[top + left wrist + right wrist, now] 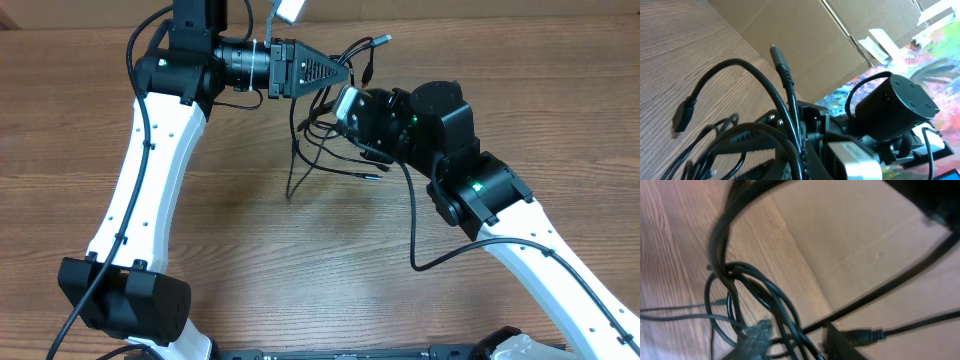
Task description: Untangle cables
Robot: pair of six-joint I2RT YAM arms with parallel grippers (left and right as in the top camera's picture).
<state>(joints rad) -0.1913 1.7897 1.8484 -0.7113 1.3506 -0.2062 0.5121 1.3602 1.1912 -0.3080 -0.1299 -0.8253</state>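
Several thin black flexible cables with small plug connectors (318, 140) were held up as one knotted bundle above the far edge of the brown wood-grain tabletop (300, 270), near its middle. A few loose strands hung down towards the wood.

The left hand (335, 75) was shut, and in the overhead view it appeared to be clamped on the upper part of the bundle. The fingers of the right hand (797, 332) were seen apart in its own wrist view, with several strands running between them and none visibly pinched.

The step in hand was judged to be the parting of one strand from the tangle, with the bundle anchored by the left hand while a grip was sought by the right. The task was judged far from finished, since the loops were wound around one another. For the next move, a single strand would have to be closed upon just below the tangle. It would then have to be drawn away from the left hand slowly, so that the loops were loosened and not tightened.

The tabletop was seen to be flat and matt, its grain running along its length. Beyond its far edge a plain brown cardboard sheet (805, 45) was seen, and past that a brightly coloured painted surface (940, 65).
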